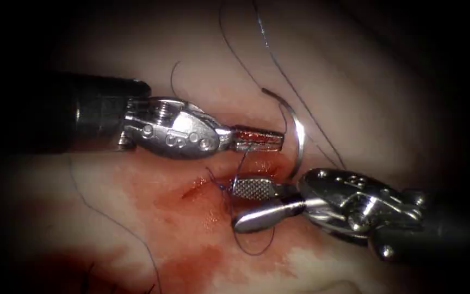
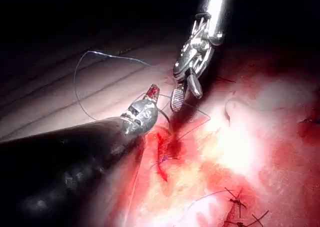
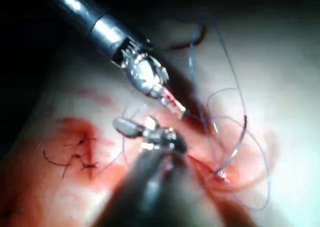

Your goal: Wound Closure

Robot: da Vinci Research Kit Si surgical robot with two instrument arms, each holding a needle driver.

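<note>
Steel needle (image 1: 298, 139) stands upright, curving from beside the right tool (image 1: 251, 204), jaws apart and empty, while the left tool (image 1: 267, 139) clamps the thread.

left claw (image 2: 151, 94) shut, right claw (image 2: 185, 94) open, thread (image 2: 82, 69)

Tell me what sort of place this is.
Likely a surgical suturing practice bench: two needle drivers, left tool shut and right tool open, over cut tissue with a curved needle and thread.
</note>
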